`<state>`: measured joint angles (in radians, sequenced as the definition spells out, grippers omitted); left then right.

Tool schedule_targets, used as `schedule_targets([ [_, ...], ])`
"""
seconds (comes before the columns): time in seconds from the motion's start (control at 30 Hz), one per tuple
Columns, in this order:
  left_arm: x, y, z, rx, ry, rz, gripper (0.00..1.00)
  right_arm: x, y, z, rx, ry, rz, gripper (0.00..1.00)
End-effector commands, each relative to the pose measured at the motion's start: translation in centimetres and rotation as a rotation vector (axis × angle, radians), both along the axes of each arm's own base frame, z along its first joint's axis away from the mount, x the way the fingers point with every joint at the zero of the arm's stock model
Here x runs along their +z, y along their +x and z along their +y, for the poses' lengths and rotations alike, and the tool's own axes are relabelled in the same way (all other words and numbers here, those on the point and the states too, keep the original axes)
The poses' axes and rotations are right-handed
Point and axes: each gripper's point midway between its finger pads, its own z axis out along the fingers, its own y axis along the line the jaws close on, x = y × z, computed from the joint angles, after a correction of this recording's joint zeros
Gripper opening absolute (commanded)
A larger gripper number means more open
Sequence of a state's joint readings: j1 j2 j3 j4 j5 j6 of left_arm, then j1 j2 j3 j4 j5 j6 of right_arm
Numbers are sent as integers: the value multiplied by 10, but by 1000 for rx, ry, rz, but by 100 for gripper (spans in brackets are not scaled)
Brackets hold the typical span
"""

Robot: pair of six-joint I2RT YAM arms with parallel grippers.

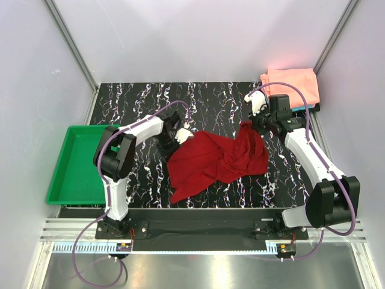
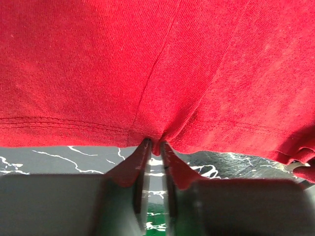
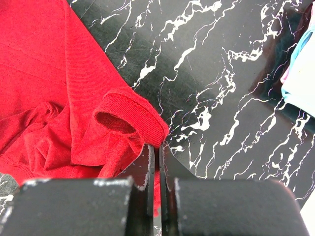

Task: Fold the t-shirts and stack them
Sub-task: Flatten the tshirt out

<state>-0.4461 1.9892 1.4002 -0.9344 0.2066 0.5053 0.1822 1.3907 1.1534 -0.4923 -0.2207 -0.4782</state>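
Note:
The dark red t-shirt (image 1: pixel 216 159) lies crumpled and partly lifted in the middle of the black marbled table. My left gripper (image 1: pixel 179 137) is shut on its left hem edge (image 2: pixel 156 140), which bunches into the jaws. My right gripper (image 1: pixel 251 125) is shut on the hemmed sleeve edge (image 3: pixel 147 123) at the shirt's upper right. The salmon-pink t-shirt (image 1: pixel 292 84) lies folded at the back right corner, with a thin strip of the teal t-shirt (image 1: pixel 305 108) showing under it; its edge shows in the right wrist view (image 3: pixel 300 44).
A green plastic tray (image 1: pixel 75 165) stands off the table's left side. Grey enclosure walls surround the table. Purple cables loop over both arms.

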Motion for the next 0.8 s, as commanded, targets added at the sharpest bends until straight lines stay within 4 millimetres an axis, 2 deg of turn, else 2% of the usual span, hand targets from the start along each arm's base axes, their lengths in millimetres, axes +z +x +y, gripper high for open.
schedule_targets([
  [0.0, 13, 1, -6, -4, -37, -13, 11, 32, 18, 1, -8, 3, -106, 0],
  [0.1, 28, 4, -4, -10, -45, -35, 3, 36, 20, 0, -9, -1, -120, 0],
  [0.13, 38, 6, -2, -10, -47, -49, 0, 36, 20, 0, -7, -4, -122, 0],
  [0.2, 52, 15, 5, -17, -33, -90, 0, 40, 22, -3, -15, -15, -139, 0],
  [0.23, 70, 24, 5, -17, -40, -134, 0, 43, 24, -4, -24, -19, -152, 0],
  [0.3, 91, 38, 10, -20, -41, -192, 0, 47, 27, -9, -50, -34, -173, 0],
  [0.33, 115, 54, 15, 6, -51, -251, 0, 51, 29, -10, -60, -32, -187, 0],
  [0.4, 139, 67, 19, 27, -65, -302, 0, 57, 28, -12, -73, -23, -197, 0],
  [0.43, 161, 74, 19, 29, -73, -348, 0, 60, 26, -11, -77, -14, -200, 0],
  [0.5, 180, 75, 21, 22, -70, -371, 0, 68, 22, -11, -78, 0, -210, 0],
  [0.53, 198, 80, 19, 21, -85, -413, 0, 72, 21, -10, -83, 13, -215, 0],
  [0.6, 211, 77, 22, 16, -80, -427, 0, 88, 17, -9, -83, 30, -243, 0],
  [0.63, 227, 79, 22, 17, -90, -467, 0, 93, 16, -9, -86, 37, -253, 0],
  [0.77, 254, 73, 31, 9, -72, -529, 0, 121, 12, -13, -100, 42, -318, 0],
])
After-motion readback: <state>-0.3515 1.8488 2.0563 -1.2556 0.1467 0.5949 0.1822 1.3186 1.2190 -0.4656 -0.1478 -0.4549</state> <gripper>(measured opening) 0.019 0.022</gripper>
